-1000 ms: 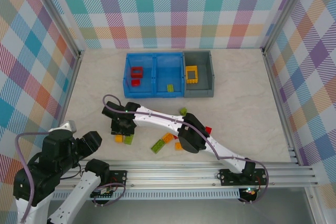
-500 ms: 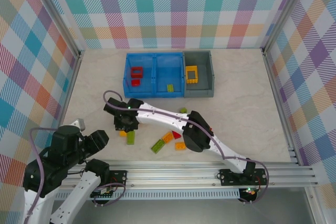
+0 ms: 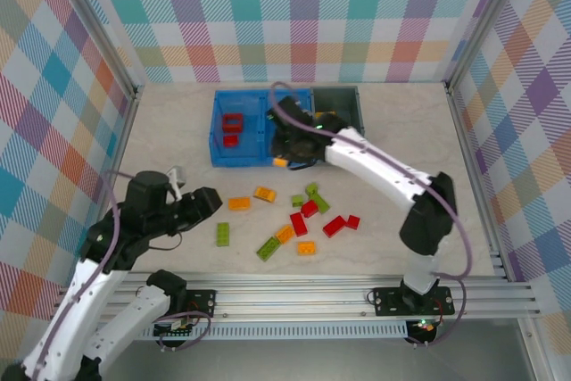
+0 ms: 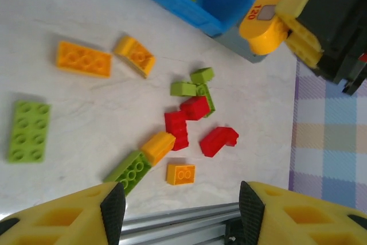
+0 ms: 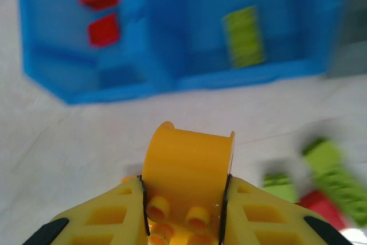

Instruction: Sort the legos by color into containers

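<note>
**Orange lego in my right grip, up at the blue bin**

Closest to me, my left gripper (image 4: 182, 213) hangs over the table (image 3: 161, 131), jaws spread wide, nothing between them. Right ahead of it the loose legos (image 3: 298, 224) are scattered across the table. A flat green brick (image 4: 26, 131) lies alone off to the left. Two orange bricks (image 4: 84, 59) sit beyond it, near each other but apart. Further right is the cluster, reds and greens bunched together. At its near edge a long green one (image 4: 127, 170) touches an orange block (image 4: 157, 146), and a small orange square (image 4: 180, 173) sits just beside them. A red pair (image 4: 218, 140) lies a little apart on the right.

Past the pile, my right gripper (image 5: 184, 182) is clamped narrow on an orange lego (image 5: 186, 164), held off the table, studs showing under it. It hovers at the front wall of the blue bin (image 3: 217, 131), by the right compartment.

In that bin, the left compartment holds a red frame (image 3: 233, 121) and a red brick (image 3: 230, 139). The right compartment holds one green lego (image 5: 243, 35). The grey bin (image 3: 343, 100) stands touching the blue one's right side, its inside partly hidden by my arm
</note>
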Tool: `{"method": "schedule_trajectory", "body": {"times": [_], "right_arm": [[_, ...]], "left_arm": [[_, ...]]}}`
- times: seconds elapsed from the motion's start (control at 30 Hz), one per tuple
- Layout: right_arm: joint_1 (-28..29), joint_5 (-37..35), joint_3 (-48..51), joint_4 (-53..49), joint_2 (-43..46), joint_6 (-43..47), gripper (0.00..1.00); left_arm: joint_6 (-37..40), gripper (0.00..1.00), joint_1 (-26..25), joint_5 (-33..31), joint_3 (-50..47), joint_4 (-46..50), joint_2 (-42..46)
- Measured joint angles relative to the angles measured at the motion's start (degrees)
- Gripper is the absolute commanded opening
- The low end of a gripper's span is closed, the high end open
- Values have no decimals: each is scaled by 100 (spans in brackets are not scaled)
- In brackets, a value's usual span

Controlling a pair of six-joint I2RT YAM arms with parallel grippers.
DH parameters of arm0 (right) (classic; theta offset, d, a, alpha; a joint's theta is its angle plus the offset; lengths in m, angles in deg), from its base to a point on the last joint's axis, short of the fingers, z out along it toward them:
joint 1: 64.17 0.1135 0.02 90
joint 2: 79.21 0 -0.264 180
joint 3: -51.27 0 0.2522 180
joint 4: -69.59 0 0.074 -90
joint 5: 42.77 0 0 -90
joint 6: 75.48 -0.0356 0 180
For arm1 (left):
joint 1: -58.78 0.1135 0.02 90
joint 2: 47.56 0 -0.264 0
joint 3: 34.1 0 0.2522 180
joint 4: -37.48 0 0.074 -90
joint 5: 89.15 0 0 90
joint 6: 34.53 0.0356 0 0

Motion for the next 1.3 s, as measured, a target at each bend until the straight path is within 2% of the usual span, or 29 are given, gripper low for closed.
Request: {"method": "schedule_trajectory", "body": {"times": [0.2, 0.27, 0.33, 0.47, 0.63, 0.73, 0.9, 0.97, 1.17, 1.3], "right_arm": [[-1436, 83, 748, 68, 463, 629, 24], [-1792, 240, 809, 101, 334, 828, 24], [-2068, 439, 782, 175, 83, 1012, 24], [-2367, 846, 321, 184, -804, 1285, 24], [-2433, 1104, -295, 186, -1696, 1460, 25], [-2468, 1202, -531, 107, -1943, 1504, 31], [-2507, 1351, -868, -15, -2135, 1646, 53], [-2520, 1384, -911, -35, -2142, 1690, 59], [-2522, 1421, -942, -92, -2074, 1803, 61], [-2514, 1410, -857, -142, -1585, 1878, 62]], "left_arm": [[-52, 58, -2273, -1320, 748, -909, -1799], [-26, 58, -2796, -1777, 1069, -1193, -2455], [0, 58, -3110, -2138, 1235, -1478, -2962], [50, 58, -3316, -2586, 1318, -1731, -3521], [101, 58, -3432, -2994, 1513, -1786, -3751], [127, 59, -3558, -3134, 1624, -1888, -3801], [127, 61, -3679, -3283, 1665, -1904, -3862], [125, 61, -3696, -3320, 1668, -1878, -3875], [28, 61, -3698, -3545, 1731, -1502, -3847], [-210, 65, -3700, -3770, 1738, -887, -3604]]}}
